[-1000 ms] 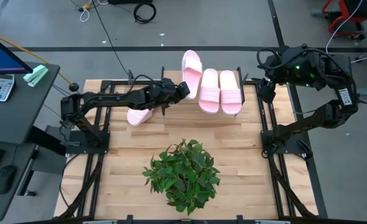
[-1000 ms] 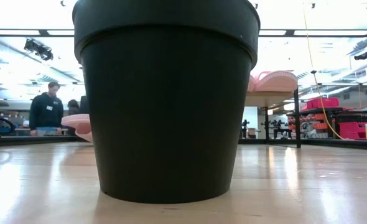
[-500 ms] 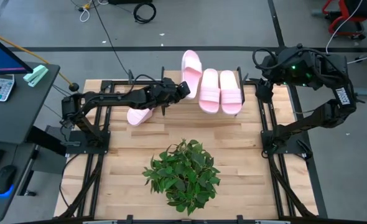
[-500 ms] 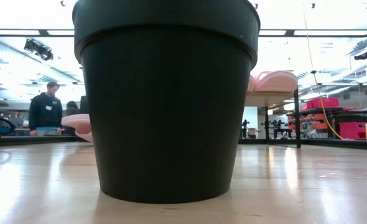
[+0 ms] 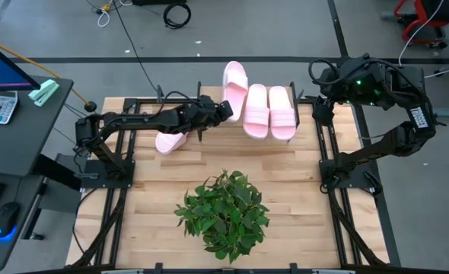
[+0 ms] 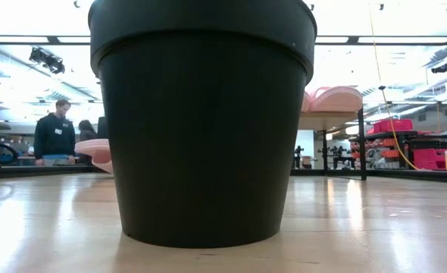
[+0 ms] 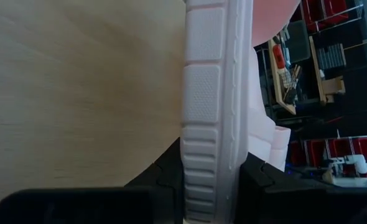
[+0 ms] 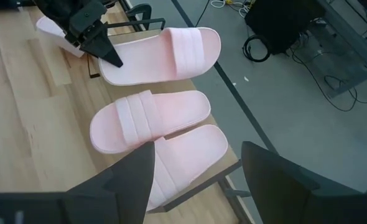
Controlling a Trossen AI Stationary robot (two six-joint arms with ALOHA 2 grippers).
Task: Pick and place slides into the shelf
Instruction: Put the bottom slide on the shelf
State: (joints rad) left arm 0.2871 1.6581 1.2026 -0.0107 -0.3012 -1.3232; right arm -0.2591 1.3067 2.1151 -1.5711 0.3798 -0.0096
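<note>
Four pale pink slides, soft foam with one wide strap each. One (image 5: 170,141) lies on the table (image 5: 285,198) under my left arm. My left pincer (image 5: 226,109) squeezes the edge of the next slide (image 5: 234,81) on the shelf (image 5: 297,138). Two more (image 5: 256,111) sit beside it. My right pincer (image 5: 321,111) waits open, just right of them.

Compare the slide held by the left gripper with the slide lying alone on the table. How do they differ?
The held slide is on the shelf, beside two others; the lone slide lies on the table, off the shelf. The left gripper is shut on the held slide's edge; nothing grips the lone slide, which the left arm partly covers from above. Both are pale pink.
</note>
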